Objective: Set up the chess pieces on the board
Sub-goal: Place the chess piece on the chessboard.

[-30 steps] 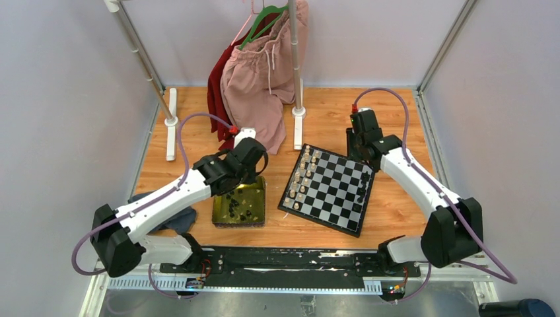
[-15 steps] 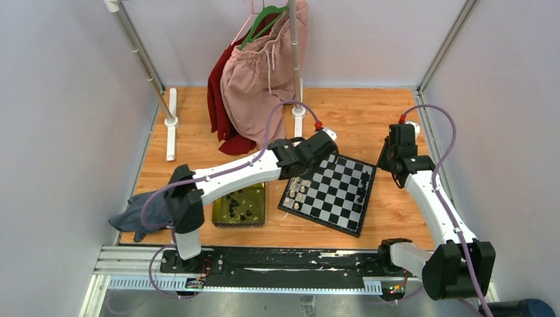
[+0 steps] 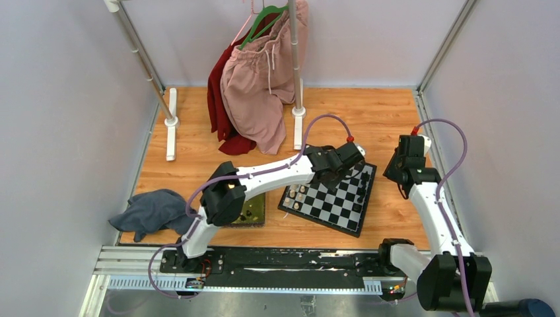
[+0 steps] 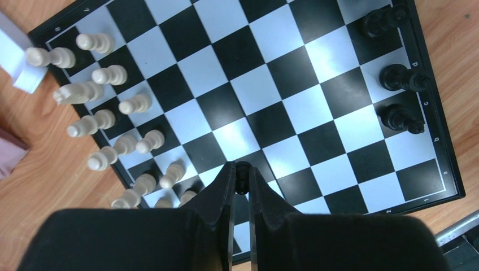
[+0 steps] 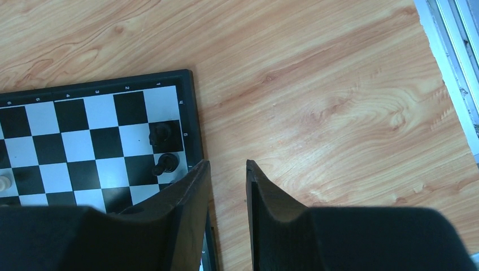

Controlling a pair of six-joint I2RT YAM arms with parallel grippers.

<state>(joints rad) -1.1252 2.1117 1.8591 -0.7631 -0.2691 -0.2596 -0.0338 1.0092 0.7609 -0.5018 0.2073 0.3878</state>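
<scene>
While pinching a black chess piece (image 4: 242,178) in the left jaws above the board (image 4: 294,107), toward the right edge of the counter (image 3: 389,112), risks a slip, or toppling placed black pieces (image 4: 402,78) on release; holds right jaws narrowly parted, empty.

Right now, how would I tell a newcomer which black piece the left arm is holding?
Start at the chessboard on the wooden table; the left gripper hangs over its squares. The piece is the tiny black one pinched between its fingertips, while the other black pieces stand free along the board's edge.
</scene>
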